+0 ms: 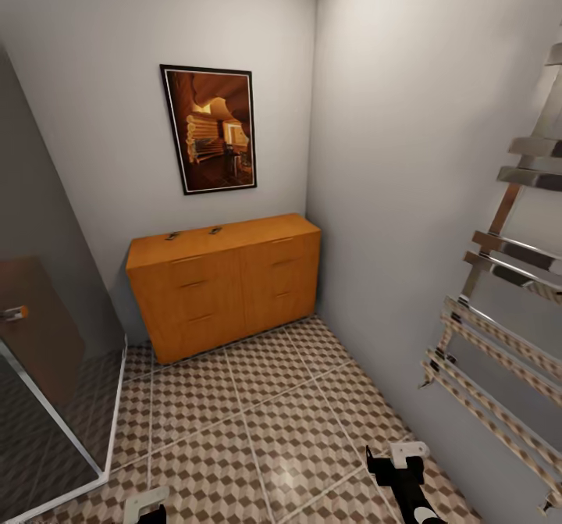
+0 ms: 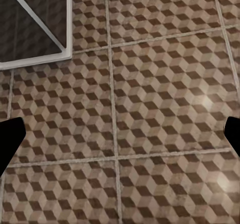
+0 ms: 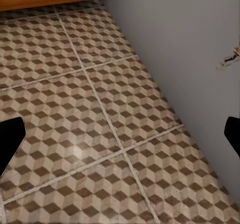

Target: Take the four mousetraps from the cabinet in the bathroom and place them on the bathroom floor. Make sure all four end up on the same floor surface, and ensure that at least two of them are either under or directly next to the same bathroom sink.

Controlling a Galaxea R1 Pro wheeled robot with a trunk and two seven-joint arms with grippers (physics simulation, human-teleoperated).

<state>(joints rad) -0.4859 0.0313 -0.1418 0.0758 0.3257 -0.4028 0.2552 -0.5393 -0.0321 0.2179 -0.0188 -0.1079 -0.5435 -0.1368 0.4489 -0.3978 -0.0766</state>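
The orange-brown cabinet (image 1: 226,278) stands against the far wall in the corner, its drawers closed. On its top lie two small dark mousetraps, one (image 1: 172,236) towards the left and one (image 1: 215,230) near the middle. The cube-patterned bathroom floor (image 1: 257,422) stretches from me to the cabinet. My left gripper (image 1: 148,502) and right gripper (image 1: 396,458) hang low at the near edge, far from the cabinet. In the wrist views the left gripper (image 2: 120,139) and right gripper (image 3: 120,136) are open over bare tiles, holding nothing. The sink is out of view.
A glass shower screen (image 1: 47,368) with a white frame borders the floor on the left. A chrome towel rail (image 1: 499,336) juts from the right wall. A framed picture (image 1: 209,128) hangs above the cabinet. The right gripper is close to the right wall (image 3: 190,53).
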